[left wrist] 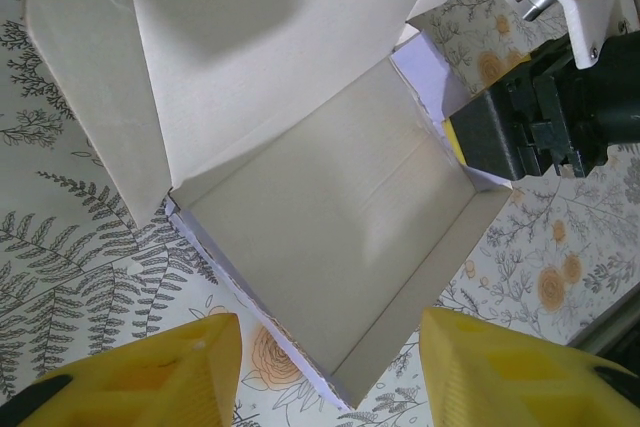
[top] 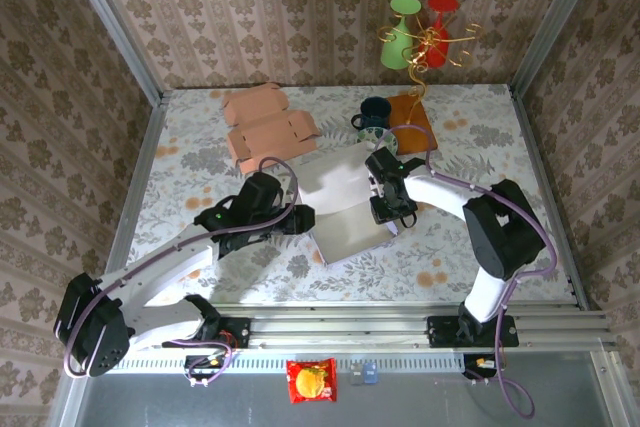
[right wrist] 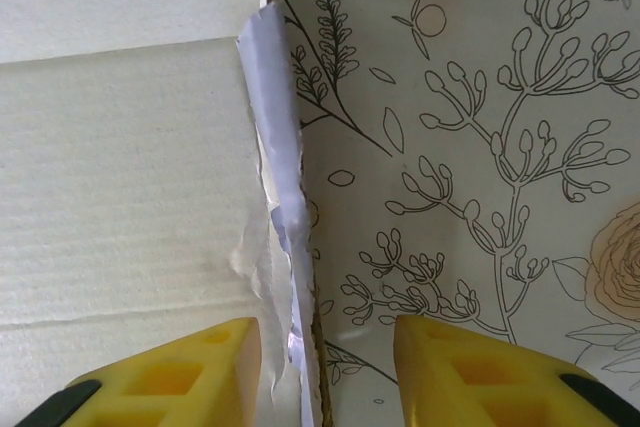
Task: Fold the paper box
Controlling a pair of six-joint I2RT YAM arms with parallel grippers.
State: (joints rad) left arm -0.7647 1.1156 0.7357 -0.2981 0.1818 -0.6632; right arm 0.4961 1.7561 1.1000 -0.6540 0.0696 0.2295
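Progress on white paper box [top: 345, 202]: partly done, by the look of it. Flat tan cardboard blanks [top: 265, 127] are noted unfolded toward the far-left corner of the floral tabletop [top: 480, 147], well apart from the work.

Left gripper [left wrist: 328, 332] is held at the box's left side with its yellow fingers [left wrist: 150, 372] spread apart and nothing clamped. A near corner of the tray is seen between them, untouched as far as can be told.

Box is found at mid-tabletop, between the two grippers. Tray floor [left wrist: 330, 247] is seen with walls raised along its sides. Wide lid flap [left wrist: 250, 37] is thrown back, open.

Right gripper [right wrist: 322, 327] is set over the right-hand wall [right wrist: 280, 177], jaws apart, one finger to each side of that thin, ragged edge. No pinch is made out yet.

Judged remaining: right-hand wall to be pressed and locked, lid flap to be brought over and tucked. Whether the corner tabs are seated cannot be told.
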